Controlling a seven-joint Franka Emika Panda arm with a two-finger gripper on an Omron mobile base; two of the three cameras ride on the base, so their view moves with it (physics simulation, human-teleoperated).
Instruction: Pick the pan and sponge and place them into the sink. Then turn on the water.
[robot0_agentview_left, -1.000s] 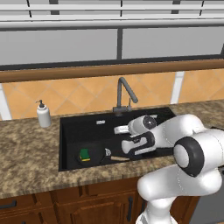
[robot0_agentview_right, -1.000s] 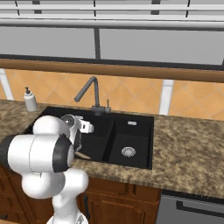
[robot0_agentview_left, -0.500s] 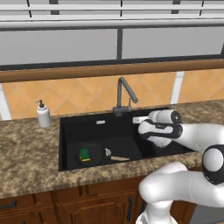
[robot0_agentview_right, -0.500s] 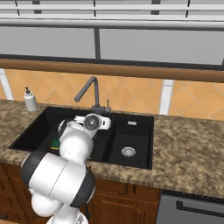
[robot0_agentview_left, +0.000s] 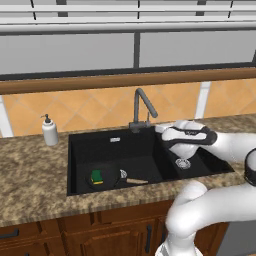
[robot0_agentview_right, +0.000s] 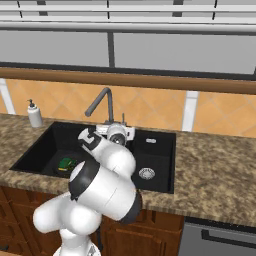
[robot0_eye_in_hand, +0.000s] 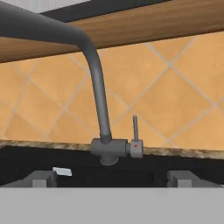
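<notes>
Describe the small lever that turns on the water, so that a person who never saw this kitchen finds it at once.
Start at the black double-basin sink in the speckled brown stone counter. At the middle of its back edge stands the dark grey angular faucet. The thin grey upright lever rises from the right end of the faucet's base, above a small red dot that nothing else there has.

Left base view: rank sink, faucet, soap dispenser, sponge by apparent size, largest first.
1. sink
2. faucet
3. soap dispenser
4. sponge

The dispenser and sponge stand at different depths, but the dispenser looks clearly bigger, so the order holds.
</notes>
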